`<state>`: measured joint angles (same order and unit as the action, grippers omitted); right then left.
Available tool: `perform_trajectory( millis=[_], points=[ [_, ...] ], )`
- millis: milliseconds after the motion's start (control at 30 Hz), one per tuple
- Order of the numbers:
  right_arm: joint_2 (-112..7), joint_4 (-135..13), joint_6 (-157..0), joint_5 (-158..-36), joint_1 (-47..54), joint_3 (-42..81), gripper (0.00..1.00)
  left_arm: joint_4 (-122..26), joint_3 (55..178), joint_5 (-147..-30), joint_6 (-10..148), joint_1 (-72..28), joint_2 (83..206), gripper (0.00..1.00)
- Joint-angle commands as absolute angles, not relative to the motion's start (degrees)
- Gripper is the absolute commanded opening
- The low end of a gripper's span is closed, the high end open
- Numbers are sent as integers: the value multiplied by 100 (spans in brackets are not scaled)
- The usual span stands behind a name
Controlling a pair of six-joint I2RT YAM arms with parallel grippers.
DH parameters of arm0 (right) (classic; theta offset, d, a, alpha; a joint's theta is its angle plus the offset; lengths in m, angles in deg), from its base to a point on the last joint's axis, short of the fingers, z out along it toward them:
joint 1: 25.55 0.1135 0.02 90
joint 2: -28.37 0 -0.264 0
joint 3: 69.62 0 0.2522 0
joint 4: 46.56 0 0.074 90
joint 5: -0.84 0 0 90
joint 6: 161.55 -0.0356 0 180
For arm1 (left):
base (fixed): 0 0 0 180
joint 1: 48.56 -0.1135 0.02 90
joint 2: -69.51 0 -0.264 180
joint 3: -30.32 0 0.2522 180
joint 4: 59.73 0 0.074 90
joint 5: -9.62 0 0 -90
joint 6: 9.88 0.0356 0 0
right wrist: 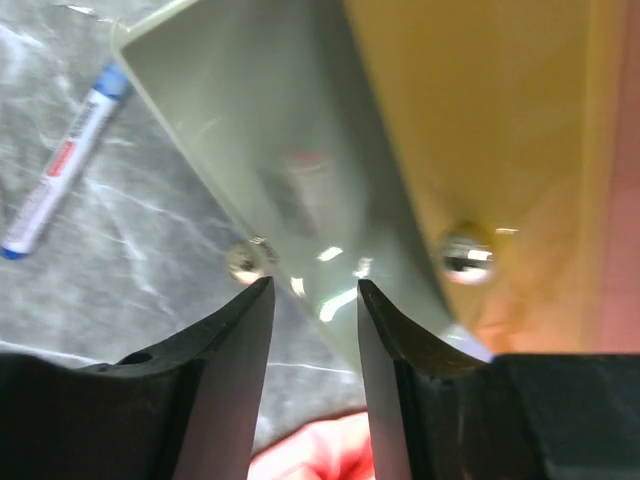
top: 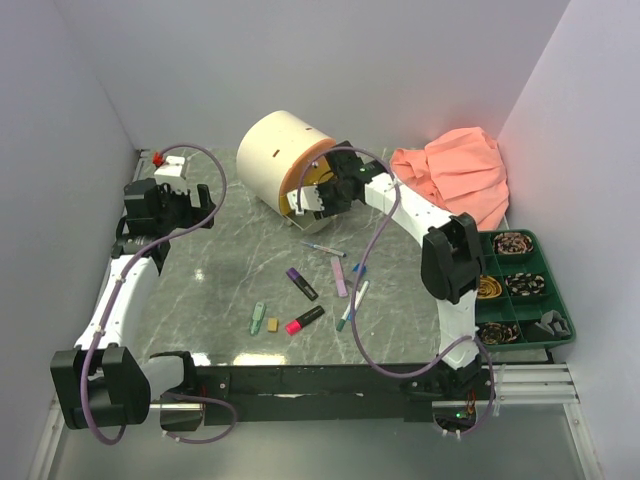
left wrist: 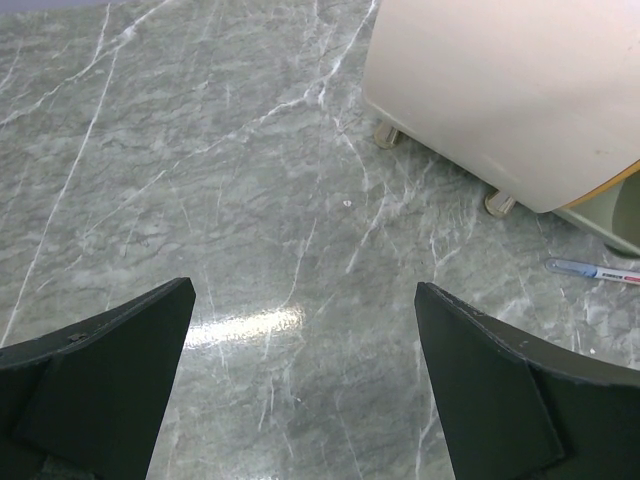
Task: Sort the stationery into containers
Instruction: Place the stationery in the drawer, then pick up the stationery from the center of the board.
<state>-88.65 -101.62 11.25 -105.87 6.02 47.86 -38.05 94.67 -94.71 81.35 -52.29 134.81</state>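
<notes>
Two claws | left claw (left wrist: 305,290) spread wide above counter (left wrist: 200,180) | right claw (right wrist: 315,282) partly apart, gripping nothing, at pale green drawer (right wrist: 250,120)

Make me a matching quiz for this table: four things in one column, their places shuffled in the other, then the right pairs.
Things:
1. cabinet
2. cloth
3. tray
4. pink highlighter

Places:
A. right edge of the table
B. near middle, among the loose pens
C. far middle
D. far right corner

Pairs: 1-C, 2-D, 3-A, 4-B
</notes>
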Motion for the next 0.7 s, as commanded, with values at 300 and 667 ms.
perform_trajectory(
  millis=[300, 667],
  points=[
    [-7010, -10374, -479, -11429, 880, 3713, 48, -4035, 9190, -9498, 7713, -5252, 13078, 100],
    [-6277, -10163, -802, -12748, 2102, 1796, 51, -3067, 8672, -8706, 7660, -5252, 12735, 100]
  ],
)
